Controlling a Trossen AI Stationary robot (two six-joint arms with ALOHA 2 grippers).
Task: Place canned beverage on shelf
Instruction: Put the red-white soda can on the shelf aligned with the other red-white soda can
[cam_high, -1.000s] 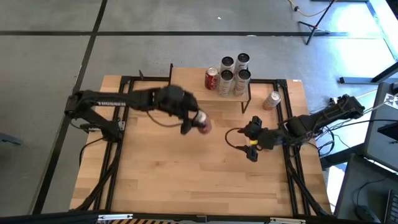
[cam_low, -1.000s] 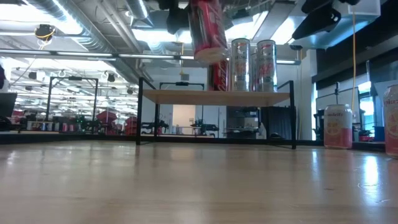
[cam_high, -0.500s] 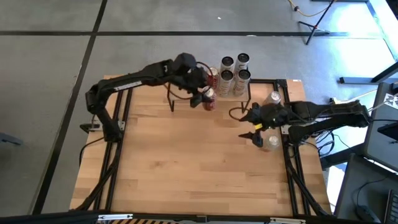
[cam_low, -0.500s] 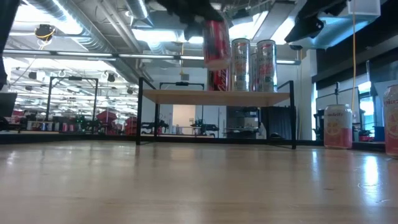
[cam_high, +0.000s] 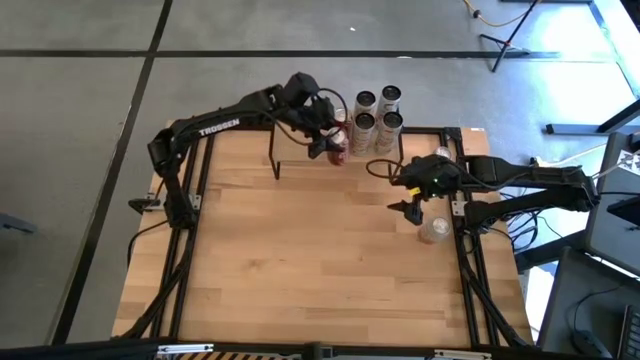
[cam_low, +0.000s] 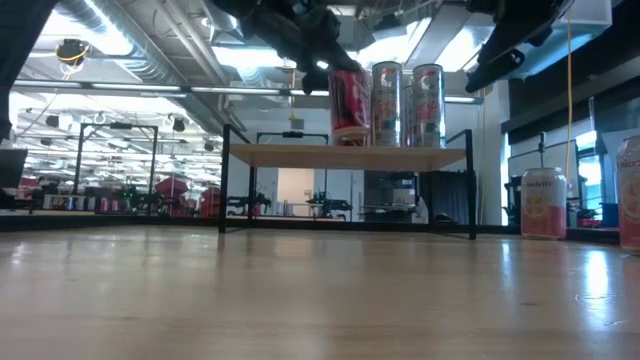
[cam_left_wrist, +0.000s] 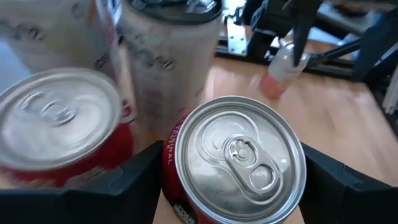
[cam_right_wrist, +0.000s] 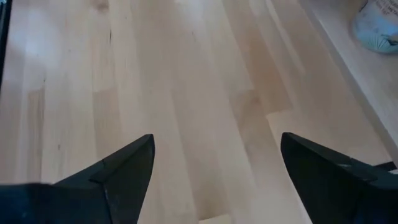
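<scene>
The left gripper (cam_left_wrist: 233, 186) pinches a red soda can (cam_left_wrist: 239, 163) by its rigid, slick, dentable sides over the shelf (cam_low: 345, 155); the right gripper (cam_right_wrist: 214, 171) hangs spread.

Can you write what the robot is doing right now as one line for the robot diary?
left gripper: shut on red can, at shelf | right gripper: open, empty, above table | shelf: one red can, four silver cans

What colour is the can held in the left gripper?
Red, with a silver top; the can shows best in the left wrist view.
</scene>
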